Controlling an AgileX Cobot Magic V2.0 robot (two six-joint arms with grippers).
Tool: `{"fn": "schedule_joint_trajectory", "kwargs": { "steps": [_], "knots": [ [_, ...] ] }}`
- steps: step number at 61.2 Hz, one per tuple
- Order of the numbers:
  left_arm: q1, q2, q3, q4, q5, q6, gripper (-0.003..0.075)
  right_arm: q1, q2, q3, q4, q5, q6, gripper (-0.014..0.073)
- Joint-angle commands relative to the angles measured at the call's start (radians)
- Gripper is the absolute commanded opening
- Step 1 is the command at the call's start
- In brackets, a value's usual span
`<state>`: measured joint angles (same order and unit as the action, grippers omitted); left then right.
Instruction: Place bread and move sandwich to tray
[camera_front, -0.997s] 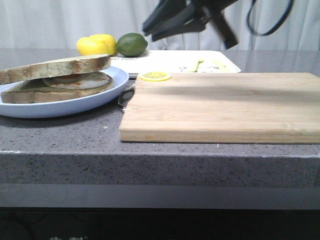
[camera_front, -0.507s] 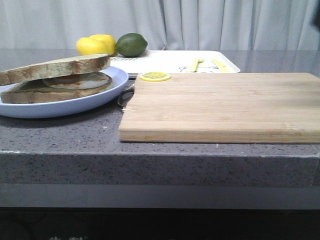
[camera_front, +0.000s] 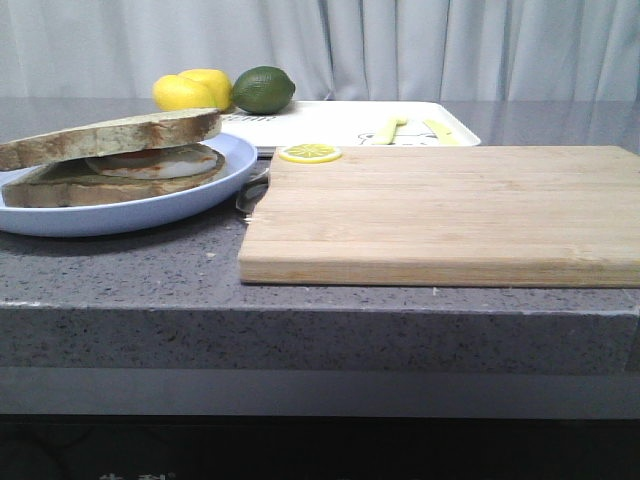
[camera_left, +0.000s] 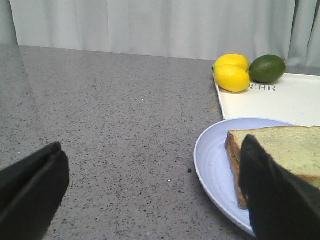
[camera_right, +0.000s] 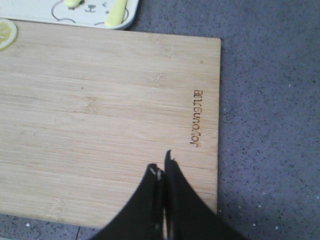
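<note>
- The left gripper (camera_left: 150, 192) hangs with its jaws spread wide and nothing between them; the bread (camera_left: 280, 150) lies just beside its right finger (camera_left: 272, 197).
- That bread tops the sandwich (camera_front: 120, 160) on the blue plate (camera_front: 130, 215), at the table's left.
- The right gripper (camera_right: 162, 172), fingers pressed together and bare, hovers over the cutting board (camera_right: 100, 115).
- The tray (camera_front: 340, 122) sits beyond the board, close behind the plate's sandwich.

Grey speckled stone counter (camera_front: 330, 325); pale pleated curtain (camera_front: 420, 45) hangs behind counter, spanning its far edge. Even, diffuse light.
</note>
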<state>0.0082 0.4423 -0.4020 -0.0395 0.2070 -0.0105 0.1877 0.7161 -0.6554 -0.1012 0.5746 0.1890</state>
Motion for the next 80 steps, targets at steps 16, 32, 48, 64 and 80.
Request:
{"fn": "schedule_joint_trajectory", "kwargs": {
  "steps": [16,32,48,64,80],
  "knots": [
    [-0.001,0.031,-0.043,-0.119,-0.074,0.001,0.0671,-0.004,-0.34,0.258,-0.007,-0.371,-0.001,-0.006],
    [-0.001,0.411,-0.325,-0.119,0.208,0.001,0.0671,-0.004,-0.352,0.27,-0.007,-0.399,-0.001,-0.006],
    [-0.001,0.763,-0.601,-0.121,0.415,0.001,0.0671,-0.004,-0.352,0.27,-0.007,-0.399,-0.001,-0.006],
    [-0.029,0.932,-0.703,-0.121,0.456,0.016,0.0671,-0.004,-0.352,0.27,-0.007,-0.398,-0.001,-0.006],
    [-0.057,1.038,-0.734,-0.117,0.491,0.01,0.0671,-0.004,-0.352,0.27,-0.007,-0.397,-0.001,-0.006]
  ]
}}
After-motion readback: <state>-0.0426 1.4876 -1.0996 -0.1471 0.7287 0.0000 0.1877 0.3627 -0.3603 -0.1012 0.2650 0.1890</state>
